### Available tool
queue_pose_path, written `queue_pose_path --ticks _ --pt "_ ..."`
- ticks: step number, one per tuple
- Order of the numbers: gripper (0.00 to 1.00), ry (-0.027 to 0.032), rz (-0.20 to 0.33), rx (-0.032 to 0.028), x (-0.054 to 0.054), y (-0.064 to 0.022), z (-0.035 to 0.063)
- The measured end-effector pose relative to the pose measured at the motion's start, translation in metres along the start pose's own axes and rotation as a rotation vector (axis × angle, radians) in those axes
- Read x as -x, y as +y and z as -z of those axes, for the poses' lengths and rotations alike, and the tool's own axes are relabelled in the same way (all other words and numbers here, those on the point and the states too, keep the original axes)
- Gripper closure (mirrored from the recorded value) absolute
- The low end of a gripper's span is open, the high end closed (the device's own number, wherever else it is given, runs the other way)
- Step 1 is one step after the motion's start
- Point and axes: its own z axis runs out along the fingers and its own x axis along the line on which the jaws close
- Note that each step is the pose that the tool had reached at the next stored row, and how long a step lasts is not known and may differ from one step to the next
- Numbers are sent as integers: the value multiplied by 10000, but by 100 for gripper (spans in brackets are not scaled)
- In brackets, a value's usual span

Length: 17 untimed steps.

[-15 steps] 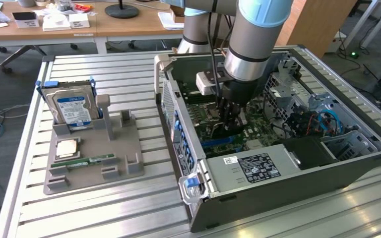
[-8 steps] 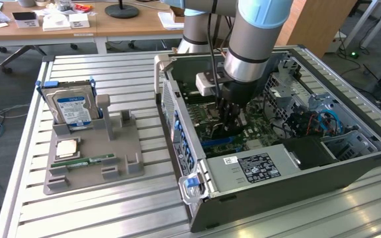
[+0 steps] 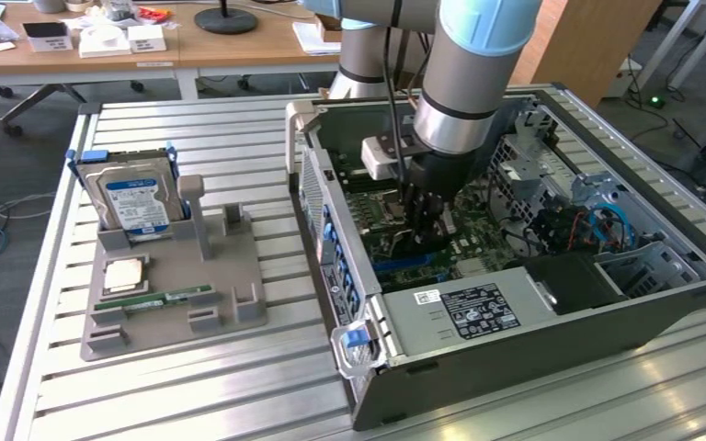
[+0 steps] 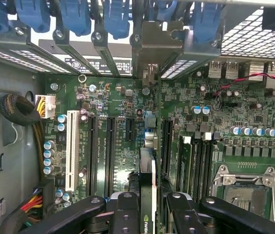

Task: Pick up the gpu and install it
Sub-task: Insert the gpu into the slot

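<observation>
Your claw (image 3: 427, 230) is down inside the open computer case (image 3: 513, 367), and its fingers (image 4: 127, 212) are clamped on the gpu (image 4: 147, 170), which stands on edge between them. So the pick-up half of the job looks done: the card is off the grey parts holder (image 3: 236, 276), which sits outside the case, well apart from the claw, with the hard drive (image 3: 132, 197) and the RAM stick (image 3: 169, 299) on it. The install is in hand. Beyond the fingertips the card runs straight out over the motherboard (image 4: 254, 126) to its metal bracket (image 4: 156, 41), which sits against the rear slot openings. The long black slots (image 4: 110, 146) lie just to one side of the card. You cannot tell from here whether its edge is pressed home in a slot or only resting above it, so count the seating as unfinished while the claw holds on.
</observation>
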Motion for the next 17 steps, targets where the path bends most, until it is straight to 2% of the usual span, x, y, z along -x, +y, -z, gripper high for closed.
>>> queue_pose_path --ticks 17 --pt "74 15 0 0 -1 3 -27"
